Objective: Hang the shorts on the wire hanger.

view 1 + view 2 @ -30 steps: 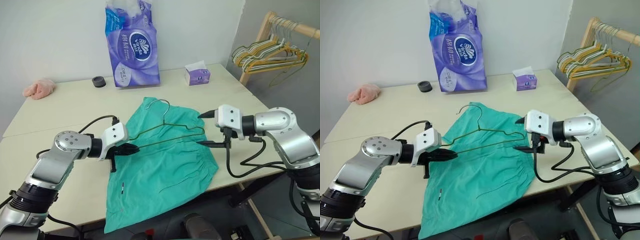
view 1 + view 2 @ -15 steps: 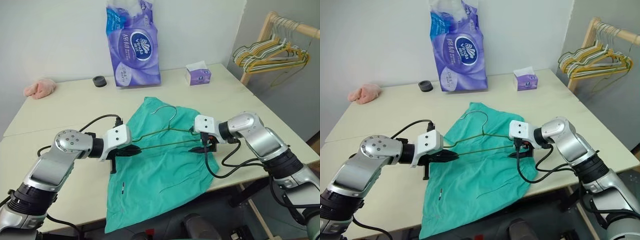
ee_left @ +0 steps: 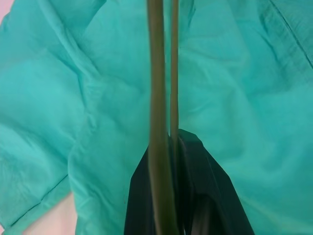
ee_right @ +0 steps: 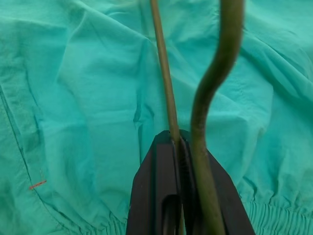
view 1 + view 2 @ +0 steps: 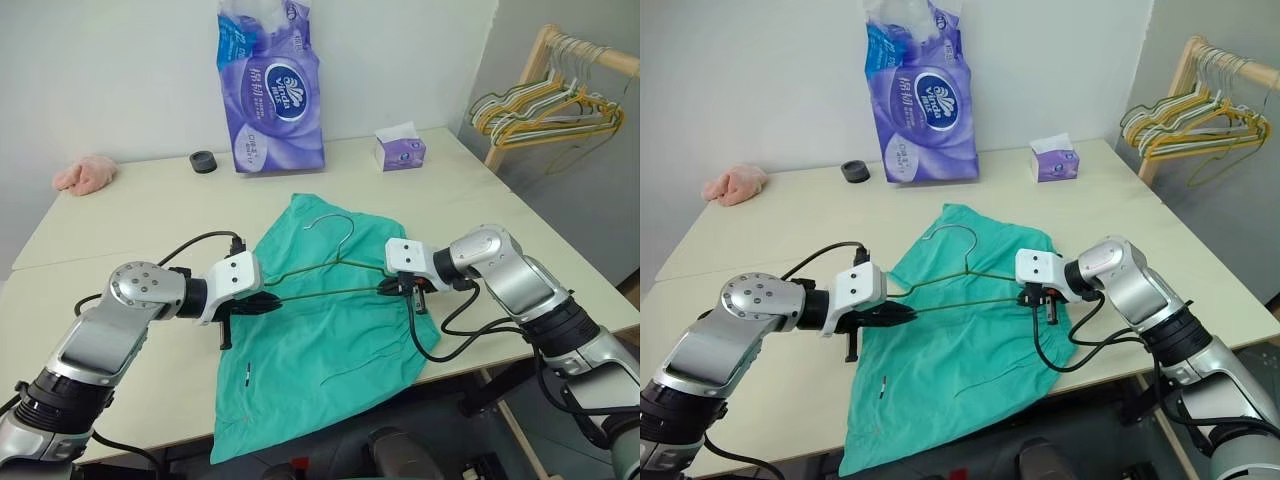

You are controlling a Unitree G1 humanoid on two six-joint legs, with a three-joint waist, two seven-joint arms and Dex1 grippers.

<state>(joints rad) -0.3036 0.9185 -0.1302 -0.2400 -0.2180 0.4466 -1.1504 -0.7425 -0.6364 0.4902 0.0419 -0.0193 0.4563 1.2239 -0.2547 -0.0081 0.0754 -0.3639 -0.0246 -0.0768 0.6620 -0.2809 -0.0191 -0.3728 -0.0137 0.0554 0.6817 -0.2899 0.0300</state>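
Observation:
The teal-green shorts point(image 5: 320, 350) lie spread on the table point(image 5: 120, 220), their lower part hanging over the front edge. The olive-green wire hanger point(image 5: 325, 293) is held just above them, hook pointing toward the far side. My left gripper point(image 5: 270, 300) is shut on the hanger's left corner, and my right gripper point(image 5: 385, 287) is shut on its right corner. In the left wrist view the wire point(image 3: 157, 98) runs out from between the closed black fingers point(image 3: 195, 166). The right wrist view shows the same: wire point(image 4: 164, 73) clamped in the fingers point(image 4: 161, 171), with the cloth point(image 4: 88, 98) behind.
A tall purple tissue pack point(image 5: 270, 90), a small purple tissue box point(image 5: 400, 152) and a black ring point(image 5: 203, 162) stand at the back of the table. A pink cloth lump point(image 5: 85, 174) lies far left. A wooden rack with bunched hangers point(image 5: 545, 105) stands at the right.
My right gripper came down and leftward to the hanger's right corner and shut on it. The left gripper kept its hold and stayed in place.

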